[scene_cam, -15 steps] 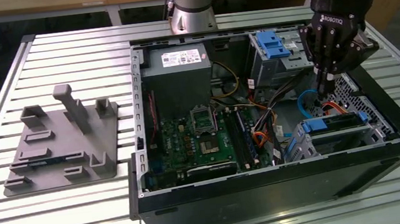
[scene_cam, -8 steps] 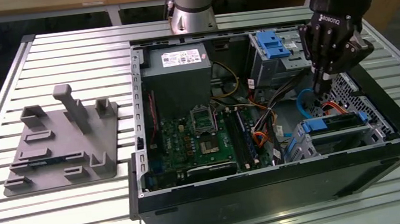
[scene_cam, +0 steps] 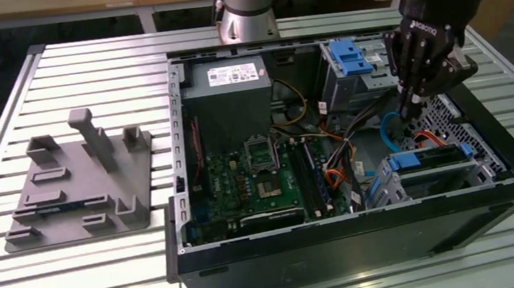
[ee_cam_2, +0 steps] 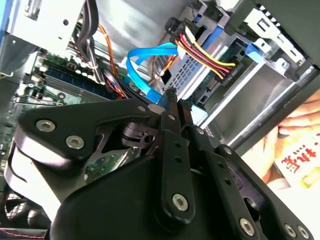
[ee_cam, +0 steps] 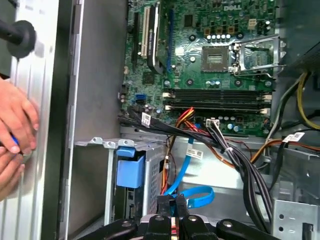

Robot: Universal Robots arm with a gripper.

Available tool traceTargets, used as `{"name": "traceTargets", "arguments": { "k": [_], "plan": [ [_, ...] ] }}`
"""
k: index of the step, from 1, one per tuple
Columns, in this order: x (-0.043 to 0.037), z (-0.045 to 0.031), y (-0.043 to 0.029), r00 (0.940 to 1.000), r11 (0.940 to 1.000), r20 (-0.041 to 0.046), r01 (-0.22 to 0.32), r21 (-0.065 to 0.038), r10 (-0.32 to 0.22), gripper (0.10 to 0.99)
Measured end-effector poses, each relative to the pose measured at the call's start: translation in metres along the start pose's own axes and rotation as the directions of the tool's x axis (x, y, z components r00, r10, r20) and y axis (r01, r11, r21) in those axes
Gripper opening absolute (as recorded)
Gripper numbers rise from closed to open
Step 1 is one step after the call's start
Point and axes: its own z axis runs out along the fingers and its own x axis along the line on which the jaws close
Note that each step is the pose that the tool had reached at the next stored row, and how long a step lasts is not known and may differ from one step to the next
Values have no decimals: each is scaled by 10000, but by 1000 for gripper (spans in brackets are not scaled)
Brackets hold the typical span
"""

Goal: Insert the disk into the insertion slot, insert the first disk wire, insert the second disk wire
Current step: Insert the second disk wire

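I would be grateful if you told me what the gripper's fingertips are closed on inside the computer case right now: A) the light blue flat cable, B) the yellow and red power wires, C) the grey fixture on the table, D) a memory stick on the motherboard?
A: in both wrist views the gripper has its fingertips pinched on the light blue flat cable, which loops away from them towards the disk in the insertion slot.
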Motion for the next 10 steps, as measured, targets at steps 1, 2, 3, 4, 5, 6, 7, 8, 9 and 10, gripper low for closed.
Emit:
{"name": "traceTargets", "arguments": {
  "k": [1,2,3,4,5,6,7,8,9,10],
  "plan": [
    [8,2,0,10000,10000,86,0,5,0,161],
    [15,4,0,9999,10000,150,-2,8,2,161],
    [16,3,-4,9998,10000,174,-13,6,13,161],
    [16,3,-4,9998,10000,184,-48,-2,48,161],
    [16,3,-5,9998,10000,196,-86,-11,86,161],
    [17,4,-10,9997,9999,208,-108,-16,109,161],
    [18,4,-20,9997,9999,229,-120,-18,120,161],
    [18,4,-33,9996,9999,246,-124,-19,125,161],
    [19,3,-48,9996,9999,252,-127,-22,128,161],
    [20,3,-61,9996,9999,256,-133,-25,134,161]
  ]
}}
